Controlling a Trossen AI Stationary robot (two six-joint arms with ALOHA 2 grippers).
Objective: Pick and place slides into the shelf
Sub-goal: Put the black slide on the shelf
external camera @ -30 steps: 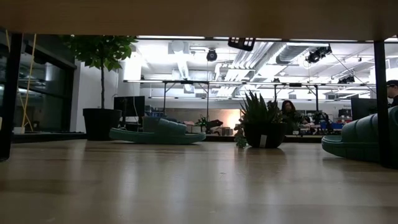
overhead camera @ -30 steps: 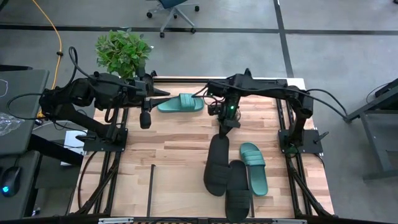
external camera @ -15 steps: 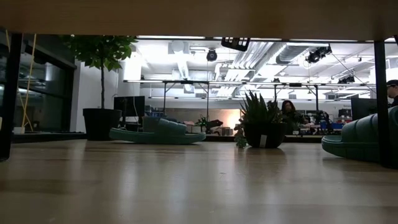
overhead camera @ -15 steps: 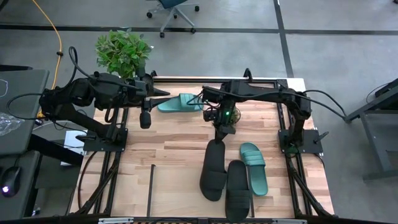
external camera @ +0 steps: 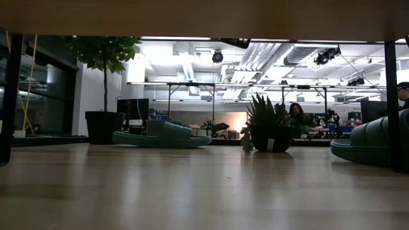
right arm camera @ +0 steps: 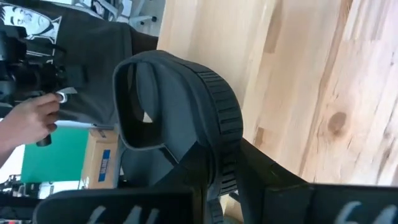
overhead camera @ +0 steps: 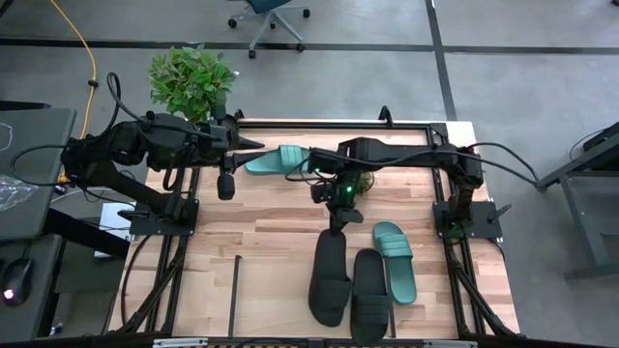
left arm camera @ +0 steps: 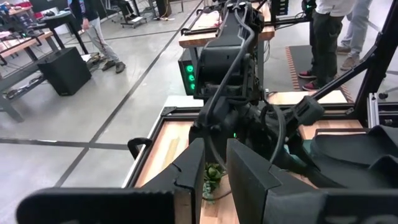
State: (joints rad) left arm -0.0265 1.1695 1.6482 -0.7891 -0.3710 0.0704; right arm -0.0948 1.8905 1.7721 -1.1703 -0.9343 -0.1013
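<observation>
My right gripper [overhead camera: 337, 206] reaches over the middle of the table and is shut on a black slide [overhead camera: 327, 280]. That slide stretches from the gripper toward the near edge, with its strap [right arm camera: 140, 102] at the far end from the fingers. A second black slide [overhead camera: 370, 295] lies flat beside it. One teal slide [overhead camera: 395, 261] lies to its right, and the other [overhead camera: 280, 159] lies near the far edge. My left gripper [overhead camera: 256, 145] hovers open just left of that far teal slide. I cannot tell which part of the wood is the shelf bay. My right gripper pinches the black slide between its two fingers at the ribbed rim of the sole [right arm camera: 227, 152], at the end away from the strap. The fingers come from above, slanting down. The slide hangs tilted below them, its upper face turned up. I cannot tell whether its lower end touches the wood.
A small potted plant [external camera: 268, 124] stands on the wood under the right arm, between the two teal slides [external camera: 163, 136] [external camera: 370, 144]. A thin black rod [overhead camera: 237, 285] stands over the bare wood at near left. A large plant [overhead camera: 191, 82] sits beyond the far-left corner. A person's hand [right arm camera: 28, 118] shows beyond the table.
My right gripper has moved toward the table's left and a little toward the near edge, still shut on the black slide. The slide has shifted with it, left and nearer, and now hangs alongside the other black slide.
</observation>
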